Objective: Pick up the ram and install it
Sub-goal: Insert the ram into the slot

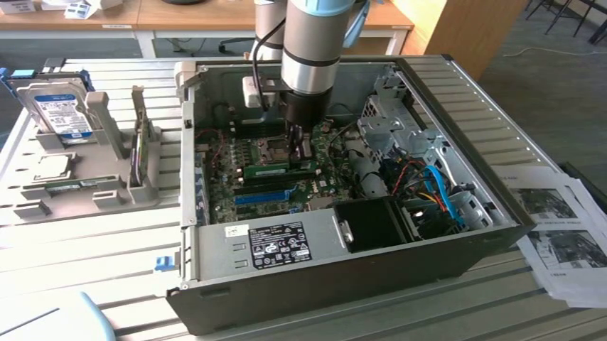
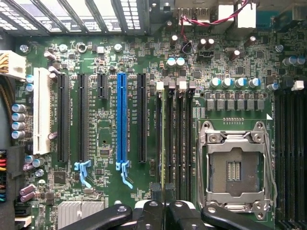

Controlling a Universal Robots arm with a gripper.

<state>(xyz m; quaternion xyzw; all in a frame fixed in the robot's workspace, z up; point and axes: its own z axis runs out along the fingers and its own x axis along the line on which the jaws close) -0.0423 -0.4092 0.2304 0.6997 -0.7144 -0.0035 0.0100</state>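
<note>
- My gripper (image 2: pixel 165 212): jaws nearly closed, pinching ram (image 2: pixel 165 143).
- Ram: edge-on, lined along memory slots (image 2: pixel 180 139), between blue slot (image 2: pixel 122 120) and CPU socket (image 2: pixel 235 167).
- Step, my judgement: install. Seated or not, cannot tell. Calls for straight press, no tilt.
- Wrist view: slot alignment.
- Exterior view: open case (image 1: pixel 455 92) on counter (image 1: pixel 95 234), hard drive (image 1: pixel 59 106) to its left.
</note>
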